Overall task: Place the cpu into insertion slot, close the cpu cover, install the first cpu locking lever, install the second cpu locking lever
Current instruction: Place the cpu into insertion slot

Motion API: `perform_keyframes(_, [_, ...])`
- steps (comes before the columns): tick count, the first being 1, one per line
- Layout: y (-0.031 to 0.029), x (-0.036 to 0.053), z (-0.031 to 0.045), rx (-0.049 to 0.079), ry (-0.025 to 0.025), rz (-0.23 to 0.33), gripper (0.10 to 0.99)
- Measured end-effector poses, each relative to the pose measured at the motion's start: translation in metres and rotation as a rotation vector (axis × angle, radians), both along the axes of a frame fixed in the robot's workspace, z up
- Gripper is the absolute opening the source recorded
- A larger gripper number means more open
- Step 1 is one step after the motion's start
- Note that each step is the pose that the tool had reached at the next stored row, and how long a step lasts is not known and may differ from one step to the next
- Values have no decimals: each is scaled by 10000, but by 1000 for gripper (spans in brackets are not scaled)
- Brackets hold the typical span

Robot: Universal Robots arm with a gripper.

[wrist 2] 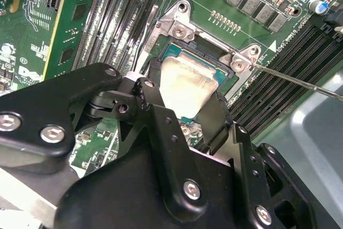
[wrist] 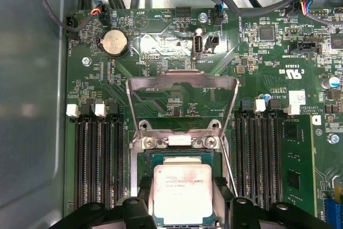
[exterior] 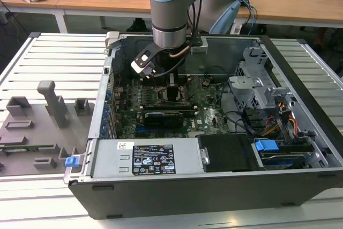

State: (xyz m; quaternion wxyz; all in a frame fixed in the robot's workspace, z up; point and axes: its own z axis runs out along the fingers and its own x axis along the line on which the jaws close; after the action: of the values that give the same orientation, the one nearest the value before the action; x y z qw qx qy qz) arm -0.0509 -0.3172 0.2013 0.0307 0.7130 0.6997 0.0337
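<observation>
Down inside the open computer case [exterior: 214, 199], the cpu [wrist: 182, 194] is pinched by the gripper [wrist: 182, 207]. Its black fingers [wrist 2: 154, 79] are pressed on two opposite edges, right at the insertion slot [wrist 2: 203, 44] near the middle of the green motherboard [wrist: 161, 20]. Whether it is fully seated cannot be told. The cpu cover [wrist: 182, 81], a thin silver frame, is swung up open. Black ribbed memory slots [wrist: 99, 159] are seen on both sides, a thin wire lever [wrist 2: 300, 83] is slanted close by, and a round coin battery [wrist: 115, 42] is seen beyond.
</observation>
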Motion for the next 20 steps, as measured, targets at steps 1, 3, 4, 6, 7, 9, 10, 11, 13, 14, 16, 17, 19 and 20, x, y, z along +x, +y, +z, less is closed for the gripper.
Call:
perform_keyframes(1, [1, 0, -2, 6, -4, -1, 541])
perform_keyframes(3, [0, 0, -1, 2, -1, 0, 608])
perform_keyframes(4, [0, 0, -1, 1, 0, 0, 608])
perform_keyframes(6, [0, 0, 5, -2, 1, 0, 608])
perform_keyframes(7, [0, 0, 10, 0, 0, 0, 608])
perform_keyframes(9, [0, 0, 33, 0, 0, -1, 608])
perform_keyframes(10, [0, 0, 50, 1, 0, -1, 608])
perform_keyframes(11, [0, 0, 69, 1, 2, 0, 608])
perform_keyframes(13, [1, 16, 88, 2, 72, -1, 463])
perform_keyframes(14, [0, 26, 92, 1, 106, -1, 404])
perform_keyframes(16, [0, 47, 96, 0, 181, -1, 341])
perform_keyframes(17, [0, 58, 99, 0, 223, 0, 282])
perform_keyframes(19, [0, 69, 106, -1, 282, 1, 161])
perform_keyframes(20, [0, 69, 110, 0, 294, -2, 106])
